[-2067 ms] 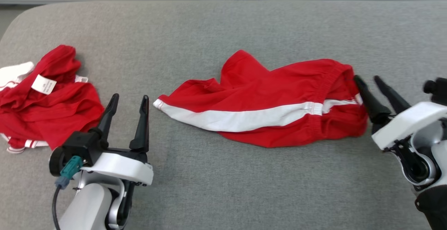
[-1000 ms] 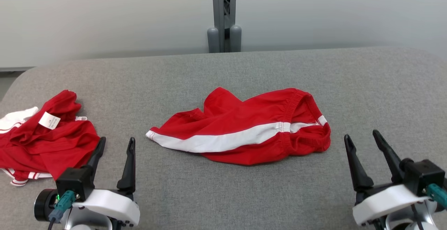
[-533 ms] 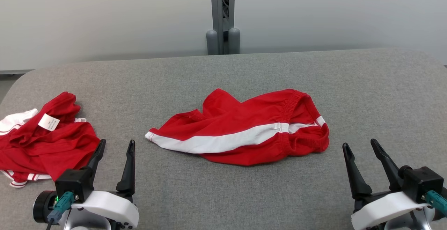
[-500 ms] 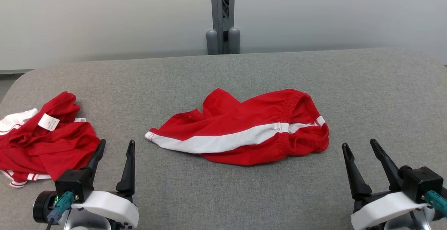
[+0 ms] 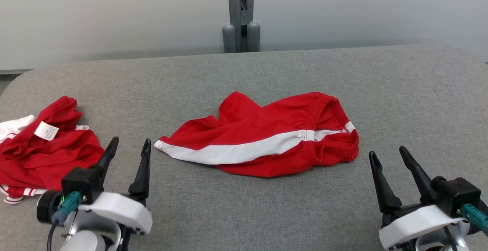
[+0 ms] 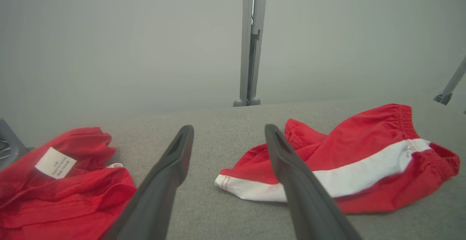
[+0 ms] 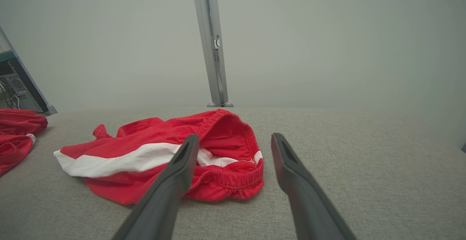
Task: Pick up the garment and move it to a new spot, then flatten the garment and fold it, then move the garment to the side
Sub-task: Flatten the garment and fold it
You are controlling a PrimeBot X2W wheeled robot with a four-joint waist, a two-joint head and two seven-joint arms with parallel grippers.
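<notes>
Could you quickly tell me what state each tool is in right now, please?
Left tool: open, holding nothing.
Right tool: open, holding nothing, clear of the red shorts.

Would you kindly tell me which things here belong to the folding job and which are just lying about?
Job: red shorts with a white stripe; left pincer; right pincer, both open.
Lying about: crumpled red garment at the left; grey post at the back.
</notes>
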